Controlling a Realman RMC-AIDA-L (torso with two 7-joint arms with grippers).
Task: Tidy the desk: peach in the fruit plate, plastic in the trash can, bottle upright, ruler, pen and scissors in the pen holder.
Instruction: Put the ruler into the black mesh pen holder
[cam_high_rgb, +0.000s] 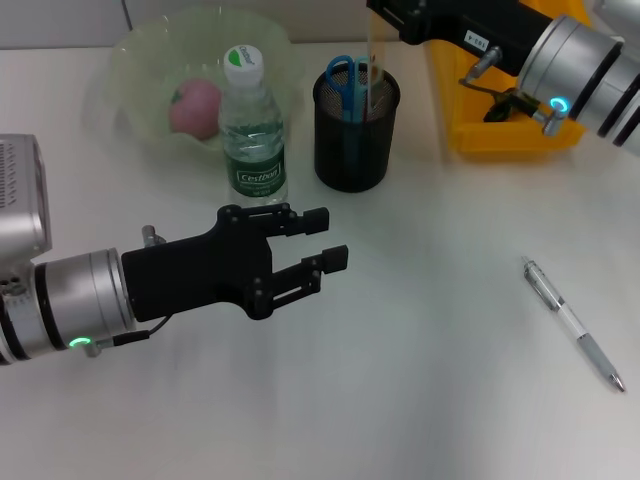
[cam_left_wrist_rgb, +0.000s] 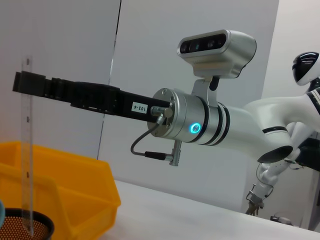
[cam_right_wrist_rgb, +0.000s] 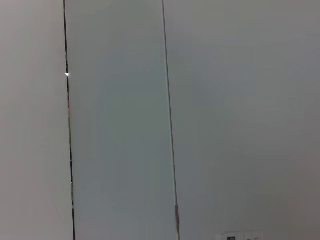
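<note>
White bench (cam_high_rgb: 420, 380): on your head view it carries everything.
Peach (cam_high_rgb: 195, 107): lies in the fruit plate (cam_high_rgb: 140, 60), far left.
Bottle (cam_high_rgb: 252, 125): stands upright just in front of the plate.
Pen holder (cam_high_rgb: 355, 125): beside the bottle, with the scissors (cam_high_rgb: 341, 80) and the ruler (cam_high_rgb: 375, 65) standing in it.
Trash can (cam_high_rgb: 510, 130): right of the holder, under your right arm.
Pen (cam_high_rgb: 572, 322): lies flat, near right, well apart from the rest.
Left claw (cam_high_rgb: 325, 240): hovers near the bottle, fingers apart, holding nothing.
Right claw (cam_high_rgb: 385, 12): above the holder; partly closed, gripping the ruler.
Left wrist view: the ruler (cam_left_wrist_rgb: 27, 145) stands upright in the holder (cam_left_wrist_rgb: 25, 226), the right claw (cam_left_wrist_rgb: 22, 82) gripping its top end.
Right wrist view: only plain wall.
</note>
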